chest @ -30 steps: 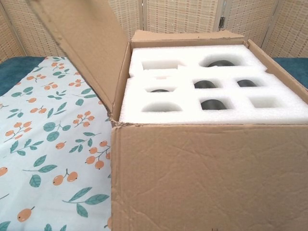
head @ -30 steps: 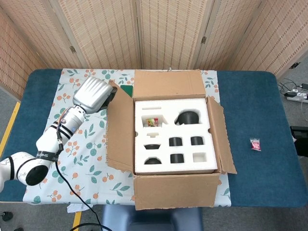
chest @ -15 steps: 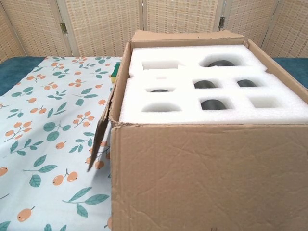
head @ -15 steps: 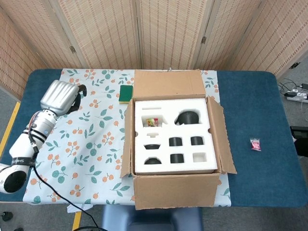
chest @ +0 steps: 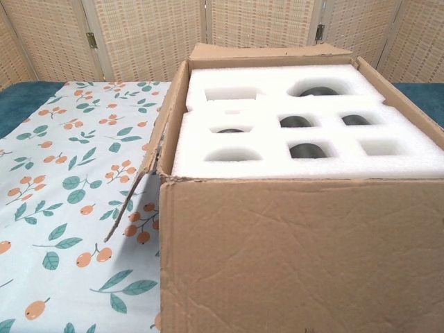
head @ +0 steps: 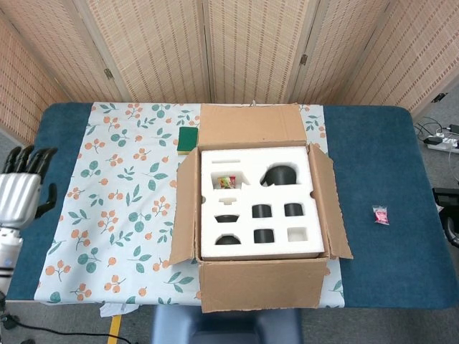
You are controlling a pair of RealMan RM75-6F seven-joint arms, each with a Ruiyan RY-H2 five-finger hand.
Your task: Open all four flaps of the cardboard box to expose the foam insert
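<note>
- Sitting mid-desk toward the front edge, the cardboard box (head: 259, 283) has all four flaps folded outward, baring the white foam insert (head: 258, 203).
- Left robot hand (head: 21, 192) hangs off the desk's (head: 380, 179) left edge, fingers apparently spread, holding nothing.

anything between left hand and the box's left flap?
Head view: only the floral tablecloth lies between the left hand and the cardboard box's left flap. No objects on that stretch; the green sponge sits further back, beside the box.
</note>
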